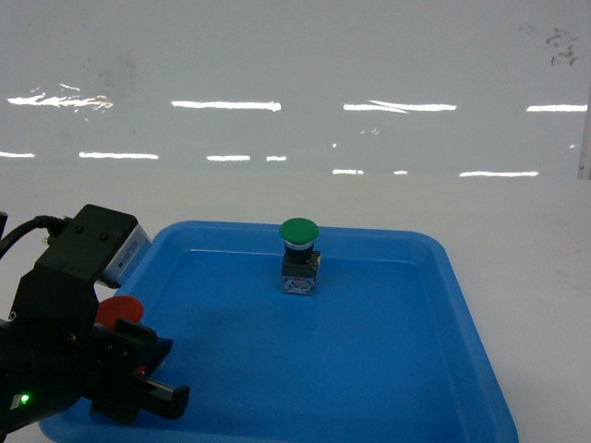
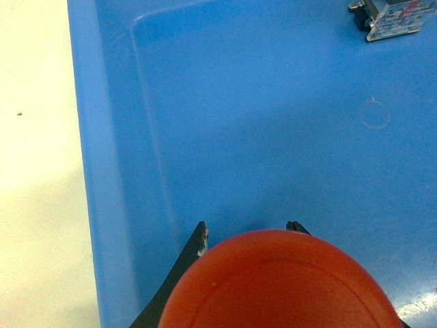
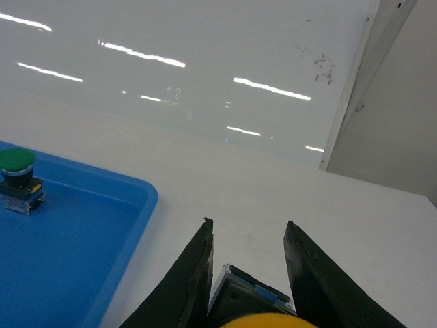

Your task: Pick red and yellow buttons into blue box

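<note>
My left gripper [image 1: 152,374] is at the lower left of the head view, over the near-left corner of a shallow blue tray [image 1: 462,305]. It is shut on the red button [image 1: 118,312]. In the left wrist view the red button's cap [image 2: 280,283] fills the bottom and both fingertips [image 2: 201,232] poke out beyond it. My right gripper [image 3: 248,223] shows only in the right wrist view, over the white table to the right of the tray. It is shut on the yellow button [image 3: 256,295], whose black-and-clear base sits between the fingers. The blue box is out of view.
A green-capped button [image 1: 299,254] stands upright at the back middle of the tray; its base shows in the left wrist view [image 2: 392,17] and it also appears in the right wrist view [image 3: 17,174]. A glossy white wall runs behind the table. A white post [image 3: 355,89] stands far right.
</note>
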